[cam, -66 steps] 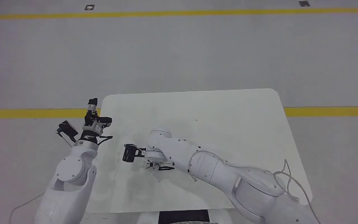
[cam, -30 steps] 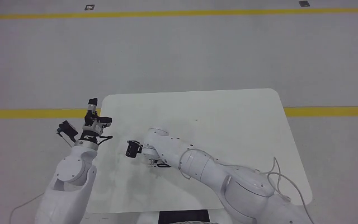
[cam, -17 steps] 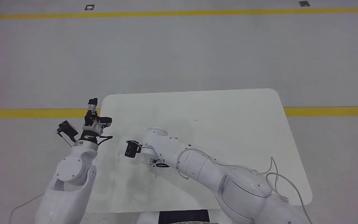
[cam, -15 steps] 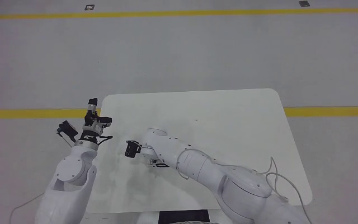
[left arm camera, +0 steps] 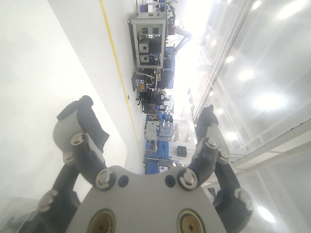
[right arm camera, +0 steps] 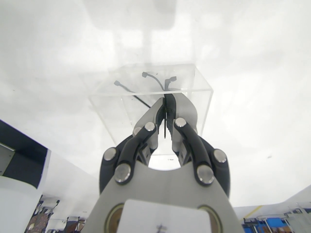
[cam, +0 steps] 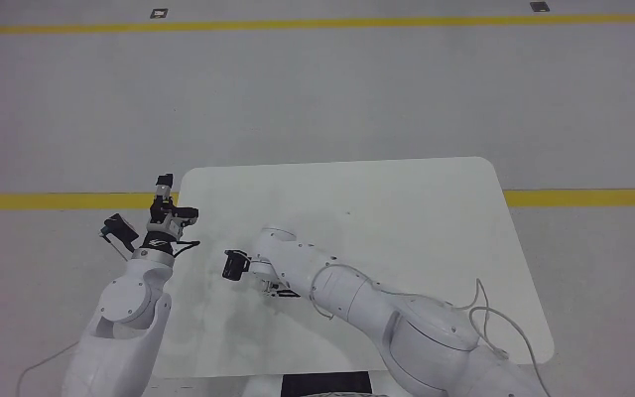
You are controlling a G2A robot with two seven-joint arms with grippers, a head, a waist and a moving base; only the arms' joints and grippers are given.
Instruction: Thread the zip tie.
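Right hand [right arm camera: 166, 103]: is being kept pressed together, clamped on a black zip tie [right arm camera: 165, 124]; in the top view it is being held low over the left-centre part of the worktop [cam: 417, 218], below and left of the frame's middle.

Zip tie: is being gripped edge-on between the two dark pads [right arm camera: 173, 112] of the right hand; its thin tail end is showing in the gap behind the pads, and the strip is running out past the fingertips toward the open top of a clear box [right arm camera: 205, 107]. Which of the heads beyond the fingertips belongs to it cannot be told.

Clear box: is standing upright on the worktop directly beneath the right hand, its walls transparent and its top open. Whether the fingertips are being held inside the rim or just above it cannot be told.

Loose zip ties [right arm camera: 126, 88]: are lying inside the clear box, black, curved, with their small square heads pointing away from the right hand.

Left hand [left arm camera: 145, 107]: is being held wide apart, with nothing between its fingers; in the top view its arm is standing at the left edge of the worktop, left of the frame's middle, well apart from the right hand.

Worktop: white, with rounded corners, is being seen beside a grey floor.
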